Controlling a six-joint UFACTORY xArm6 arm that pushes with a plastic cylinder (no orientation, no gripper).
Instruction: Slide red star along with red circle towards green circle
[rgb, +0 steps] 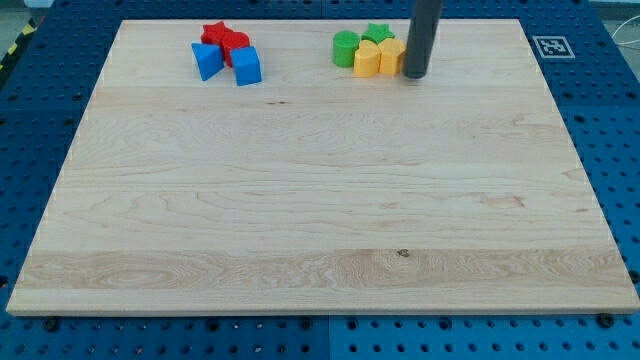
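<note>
The red star (213, 33) and the red circle (235, 44) touch each other near the view's top left on the wooden board (320, 200). The green circle (345, 48) stands at the top middle, well to their right. My tip (414, 75) is at the top, right of centre, just right of the yellow blocks and far right of the red blocks.
Two blue blocks (207, 61) (247, 67) sit just below the red pair. A green star (377, 34) and two yellow blocks (367, 60) (391, 55) cluster right of the green circle. The board's top edge is close behind both groups.
</note>
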